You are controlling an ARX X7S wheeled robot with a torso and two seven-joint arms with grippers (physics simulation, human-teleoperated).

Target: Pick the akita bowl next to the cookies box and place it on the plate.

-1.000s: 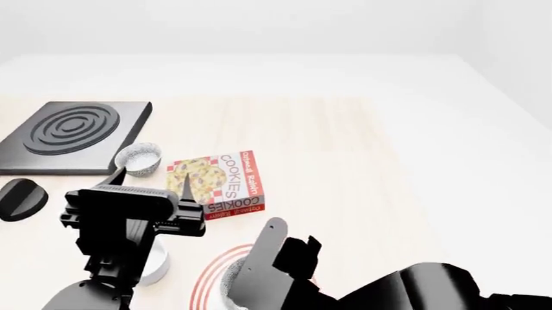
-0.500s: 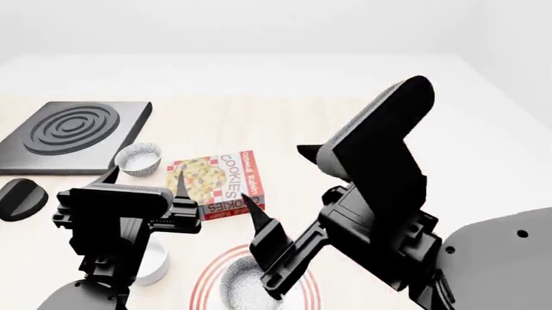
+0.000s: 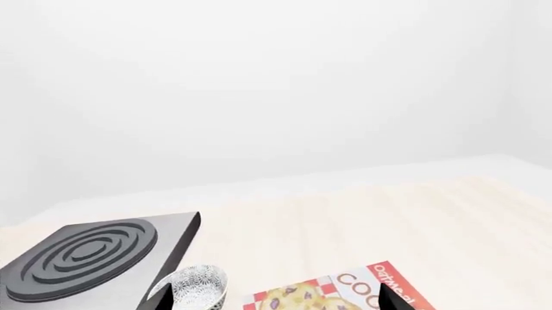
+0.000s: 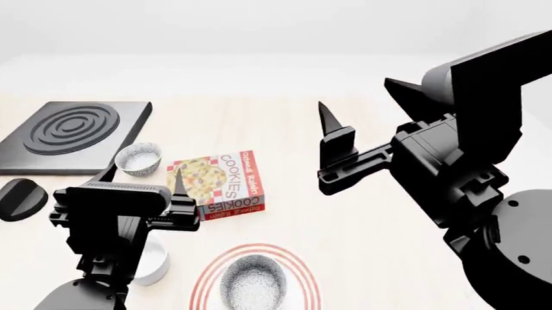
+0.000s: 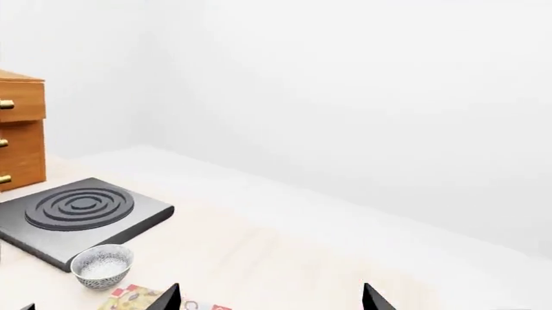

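Note:
The akita bowl (image 4: 252, 281), speckled grey and white, sits upright in the middle of the red-ringed plate (image 4: 304, 279) at the near edge of the head view. The cookies box (image 4: 221, 182) lies flat just beyond the plate, and its corner shows below the left gripper (image 3: 332, 294). My right gripper (image 4: 356, 97) hangs high over the table, right of the box, open and holding nothing. My left gripper (image 4: 145, 175) is open too, hovering over the near left of the table with its fingertips (image 3: 388, 301) spread wide.
A patterned bowl with a paler inside (image 4: 138, 158) stands between the box and a black stove plate (image 4: 71, 132). A plain white bowl (image 4: 155, 261) is half hidden under my left arm. A dark knob (image 4: 19, 197) lies at the left edge. Wooden drawers (image 5: 19, 129) stand beyond the stove.
My right gripper let go of the akita bowl on the plate, then rose and swung up to the right. The left arm stayed almost still.

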